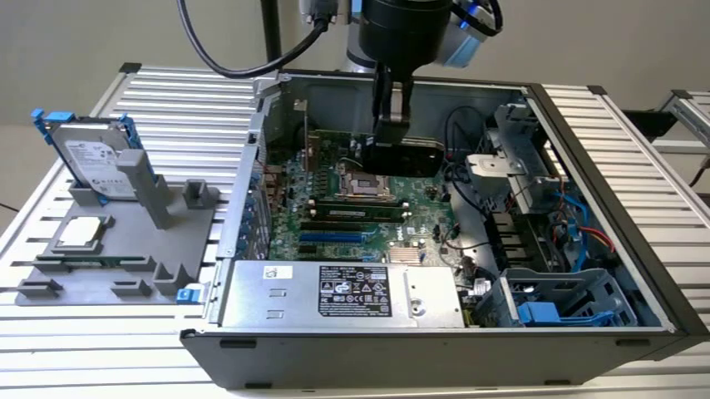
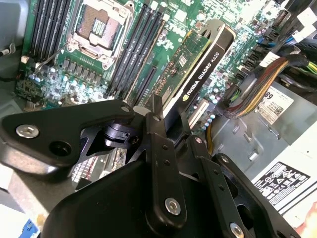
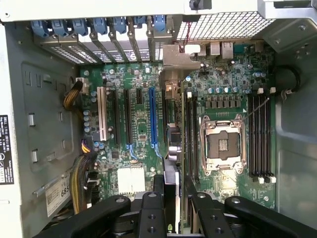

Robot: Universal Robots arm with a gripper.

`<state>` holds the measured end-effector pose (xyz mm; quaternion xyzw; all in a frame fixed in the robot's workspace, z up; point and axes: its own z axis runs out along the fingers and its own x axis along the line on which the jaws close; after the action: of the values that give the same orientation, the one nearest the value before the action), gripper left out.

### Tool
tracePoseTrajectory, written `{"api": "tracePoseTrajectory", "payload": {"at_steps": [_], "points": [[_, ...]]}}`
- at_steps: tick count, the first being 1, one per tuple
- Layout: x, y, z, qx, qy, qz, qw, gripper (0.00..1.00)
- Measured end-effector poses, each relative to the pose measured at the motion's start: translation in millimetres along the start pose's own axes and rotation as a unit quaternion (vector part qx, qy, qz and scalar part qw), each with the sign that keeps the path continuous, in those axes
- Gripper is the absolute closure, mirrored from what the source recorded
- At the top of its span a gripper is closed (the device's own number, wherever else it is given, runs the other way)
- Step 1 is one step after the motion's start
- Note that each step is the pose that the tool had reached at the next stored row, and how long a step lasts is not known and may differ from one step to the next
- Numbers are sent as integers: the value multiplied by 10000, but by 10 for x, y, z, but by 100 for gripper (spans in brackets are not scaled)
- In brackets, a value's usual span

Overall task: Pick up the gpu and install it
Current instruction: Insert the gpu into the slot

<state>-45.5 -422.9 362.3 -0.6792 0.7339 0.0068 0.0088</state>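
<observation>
Slats of pale metal form the worktop (image 1: 111, 357), and on it sits an open computer case (image 1: 444, 357) with its side panel off. The arm (image 1: 411, 25) reaches down from above into the case. Its hand (image 1: 391, 133) is clamped on the gpu (image 1: 401, 158), one black finger pressed to each face of the card. In the second wrist view the hand (image 2: 171, 119) grips the gpu (image 2: 198, 64) around its middle. There the card stands on edge, tilted, with the green board on one side and the black shroud on the other. It hangs over the motherboard (image 1: 327, 212), just beside the bare processor socket (image 2: 96, 22) and the rows of memory slots. Its lower edge touches no slot. In the first wrist view a blue expansion slot (image 3: 152, 116) lies near the card's line. A silver power supply (image 1: 332, 291) fills the near end of the case. Well apart, toward the exterior view's left, a hard drive (image 1: 95, 162) with blue rails stands upright in a grey holder (image 1: 122, 241).
</observation>
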Motion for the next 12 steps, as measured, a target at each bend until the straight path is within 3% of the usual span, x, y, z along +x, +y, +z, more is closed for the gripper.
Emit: {"api": "tracePoseTrajectory", "payload": {"at_steps": [12], "points": [[0,22,37,3,0,9,10000,100]]}}
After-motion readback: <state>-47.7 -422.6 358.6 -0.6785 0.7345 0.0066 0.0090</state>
